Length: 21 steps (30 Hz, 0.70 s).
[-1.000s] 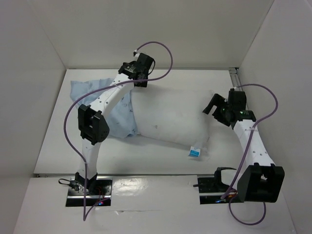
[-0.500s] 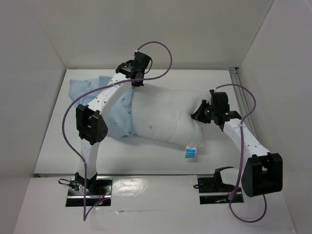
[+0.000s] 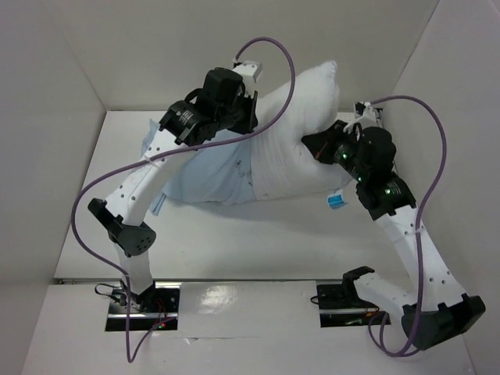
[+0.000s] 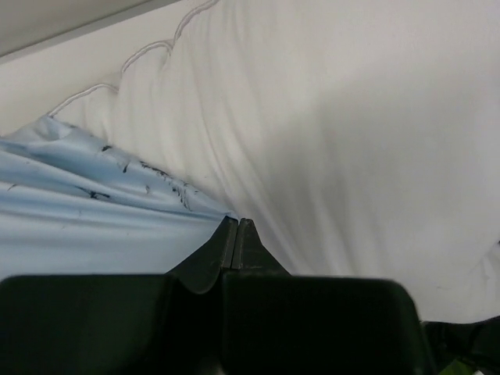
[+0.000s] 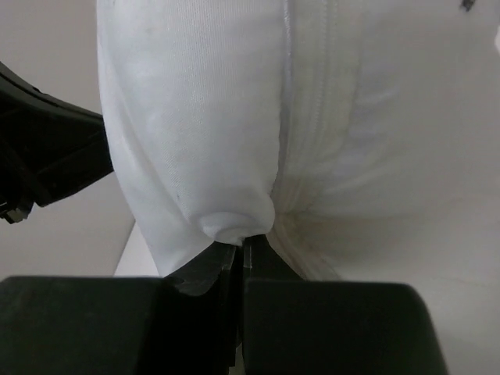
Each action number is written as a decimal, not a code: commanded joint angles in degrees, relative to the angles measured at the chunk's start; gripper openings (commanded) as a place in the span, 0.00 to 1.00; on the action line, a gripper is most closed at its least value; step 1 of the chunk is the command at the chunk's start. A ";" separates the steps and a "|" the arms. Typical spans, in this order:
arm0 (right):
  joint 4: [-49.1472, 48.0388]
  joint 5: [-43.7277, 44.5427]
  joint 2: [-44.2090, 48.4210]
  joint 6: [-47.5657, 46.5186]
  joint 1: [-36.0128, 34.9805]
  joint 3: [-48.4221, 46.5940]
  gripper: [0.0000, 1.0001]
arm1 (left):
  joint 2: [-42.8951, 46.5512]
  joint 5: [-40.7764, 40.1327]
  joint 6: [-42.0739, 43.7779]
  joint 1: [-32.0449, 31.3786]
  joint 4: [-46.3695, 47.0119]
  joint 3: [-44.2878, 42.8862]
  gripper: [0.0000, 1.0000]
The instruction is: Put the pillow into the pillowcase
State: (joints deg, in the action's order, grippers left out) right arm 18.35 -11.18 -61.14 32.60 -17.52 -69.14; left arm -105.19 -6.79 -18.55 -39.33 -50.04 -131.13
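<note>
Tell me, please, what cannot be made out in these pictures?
- Top view: the mouth of the pillowcase, behind the left arm and the pillow.
- Left wrist view: whether the left gripper pinches pillowcase, pillow or both; shut tips cover it.
- Top view: the tag's print, too small.

right gripper (image 5: 238, 254) jaws closed tight, pinching a bunched fold of the white pillow (image 5: 328, 117). pillow fills most of the frame, stitched seam running top to bottom. black robot part (image 5: 47, 156) at left edge.
</note>
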 commanded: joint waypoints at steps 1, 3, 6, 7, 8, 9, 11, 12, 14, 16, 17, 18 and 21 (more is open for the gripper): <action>-3.92 0.54 1.36 5.98 -2.26 10.40 0.00 | -2.81 13.04 -5.71 -3.82 11.55 -1.94 0.00; -5.77 3.25 2.95 6.69 -1.55 19.54 0.00 | -5.28 11.45 -6.23 -3.82 12.24 -1.94 0.00; -8.32 5.03 5.07 8.27 1.16 27.82 0.00 | -9.41 8.99 -5.46 -3.82 13.22 -1.94 0.00; -8.33 5.03 5.68 8.27 2.82 28.79 0.00 | -10.38 8.03 -4.40 -3.82 13.22 -2.54 0.00; -8.33 4.33 5.69 8.27 3.71 29.32 0.00 | -11.26 6.97 -3.87 -3.82 13.22 -3.86 0.00; -8.33 3.02 5.69 8.27 4.50 29.85 0.00 | -12.83 5.74 -3.26 -3.82 11.91 -4.83 0.08; -7.46 1.61 5.07 8.27 6.35 29.16 0.00 | -13.38 4.24 -1.24 -3.82 8.04 -8.43 0.39; -7.45 1.60 5.07 8.27 6.36 29.15 0.00 | -12.77 3.28 -0.62 -3.82 6.72 -9.40 0.69; -6.57 -0.15 3.85 7.22 7.93 27.67 0.04 | -9.62 0.12 0.18 -3.82 4.18 -8.62 0.87; -5.26 -3.91 2.62 5.73 8.47 25.04 0.38 | -4.79 -3.91 0.70 -3.82 3.46 -5.65 0.95; -3.43 -4.98 1.04 3.63 9.25 23.72 0.63 | 1.41 -9.59 -0.17 -3.82 2.76 -0.67 0.95; -1.84 -4.99 0.33 2.65 9.26 20.83 0.89 | 4.87 -12.87 -1.13 -3.82 2.23 2.43 0.95; 2.91 -4.99 -0.20 -0.43 9.26 16.69 0.99 | 19.02 -23.86 -7.45 -3.82 2.23 18.85 0.85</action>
State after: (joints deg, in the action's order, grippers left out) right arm 18.98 -12.82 -61.49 36.01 -8.43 -46.96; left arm -100.18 -17.17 -21.39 -44.03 -46.94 -119.92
